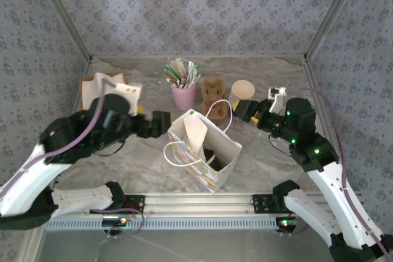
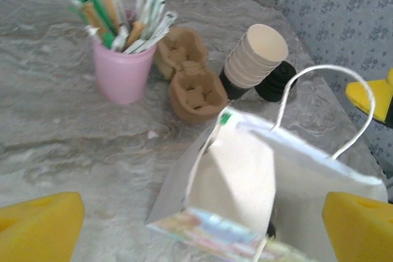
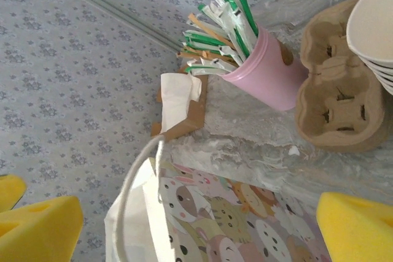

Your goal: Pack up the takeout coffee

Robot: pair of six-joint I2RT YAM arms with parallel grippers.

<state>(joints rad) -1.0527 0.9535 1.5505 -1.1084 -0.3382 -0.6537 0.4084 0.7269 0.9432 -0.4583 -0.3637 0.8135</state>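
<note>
A paper bag [image 1: 206, 151] with cartoon animal print stands open at the table's middle, its cord handles up; it also shows in the left wrist view [image 2: 270, 170] and in the right wrist view [image 3: 245, 219]. The takeout coffee is hidden from me; only a small black patch [image 2: 271, 229] shows low inside the bag. My left gripper [image 1: 161, 124] hangs open at the bag's left rim with nothing between its yellow pads [image 2: 43, 225]. My right gripper [image 1: 245, 110] stands open just right of the bag, beside a handle [image 3: 132, 182], and it is empty too.
Behind the bag stand a pink holder [image 1: 183, 96] full of straws and sticks, a brown pulp carrier [image 1: 213, 93], and a stack of lidless cream cups [image 1: 242, 91] with black lids [image 2: 276, 81] beside it. A napkin box [image 1: 101, 87] sits at the back left.
</note>
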